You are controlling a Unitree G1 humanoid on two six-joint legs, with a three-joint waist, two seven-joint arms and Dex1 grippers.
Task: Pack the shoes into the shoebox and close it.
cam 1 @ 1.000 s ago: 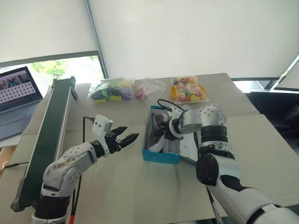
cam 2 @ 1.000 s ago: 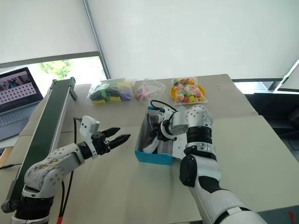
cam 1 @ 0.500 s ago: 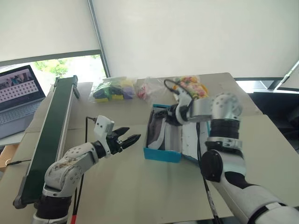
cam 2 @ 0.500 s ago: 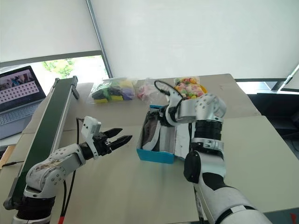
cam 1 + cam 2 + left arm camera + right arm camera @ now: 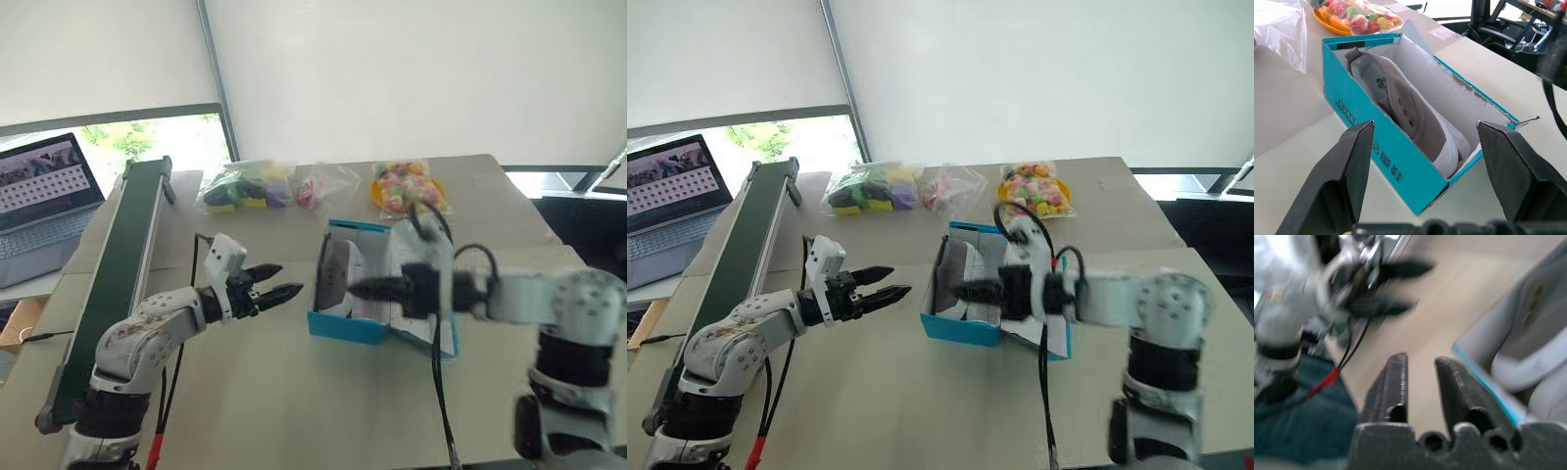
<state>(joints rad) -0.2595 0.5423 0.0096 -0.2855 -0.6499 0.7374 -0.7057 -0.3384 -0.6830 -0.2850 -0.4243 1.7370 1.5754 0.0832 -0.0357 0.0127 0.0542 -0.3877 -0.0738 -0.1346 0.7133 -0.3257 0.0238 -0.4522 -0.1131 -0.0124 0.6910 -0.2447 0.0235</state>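
While the shoes (image 5: 1415, 117) lie in the lidless-open box (image 5: 343, 326), the right claw (image 5: 355, 290) hovers over it, nearly clenched and empty. At its nine o'clock, the left claw (image 5: 284, 280) hangs released above the desk (image 5: 294, 392).

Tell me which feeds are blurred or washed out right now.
Right wrist view: heavily motion-smeared, the shoebox and left gripper just streaks. Left wrist view: crisp on the shoes. Left eye view: right gripper slightly smeared; the window behind the laptop is blown out.

Turquoise shoebox (image 5: 341, 328) stands open mid-table, lid apparently folded back; pale shoes (image 5: 1415, 115) lie inside, lengthwise on their sides.
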